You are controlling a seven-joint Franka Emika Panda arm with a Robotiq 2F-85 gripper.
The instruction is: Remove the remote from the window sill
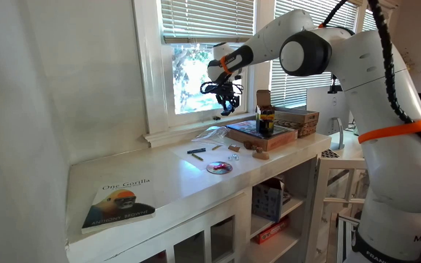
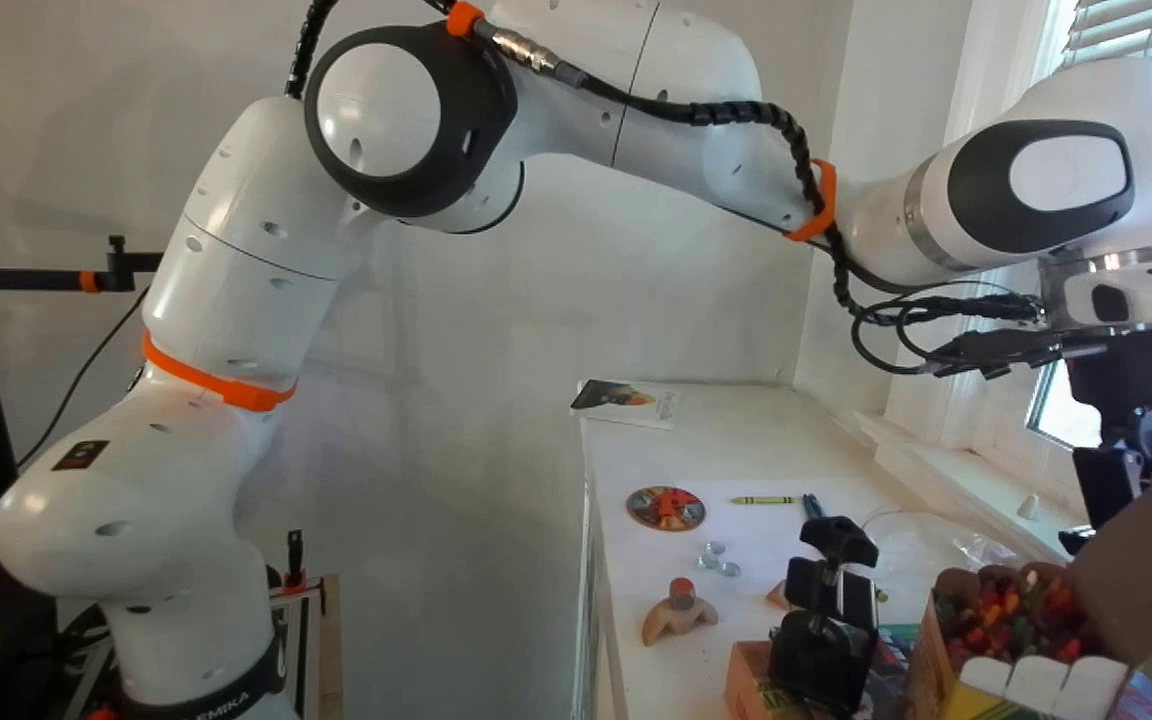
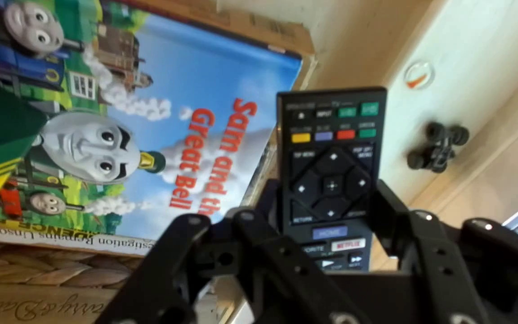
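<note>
1. The jaws are clamped on the slim black plastic remote with coloured buttons (image 3: 331,180), pressing both long edges; its narrow width probably makes that the easiest hold.
2. The remote appears raised near the long, narrow, white-painted window sill (image 2: 981,483) along the window-side edge of the white worktop (image 1: 174,180); in an exterior view a brown cardboard flap (image 2: 1151,545) hides part of the jaws, so the gap beneath is uncertain.
3. Just beside the remote in the wrist view, a small black four-wheeled toy (image 3: 439,146) and a round clear piece with an orange mark (image 3: 418,75) rest on the sill; sliding low could knock them, so lifting seems wise.
4. Towards the worktop, an open yellow-and-green cardboard crayon box (image 1: 267,122) stands on a flat box with a blue train picture (image 3: 146,117); its upright flap is the likeliest snag.
5. A crumpled clear plastic bag (image 1: 212,134) lies by the window-side edge.
</note>
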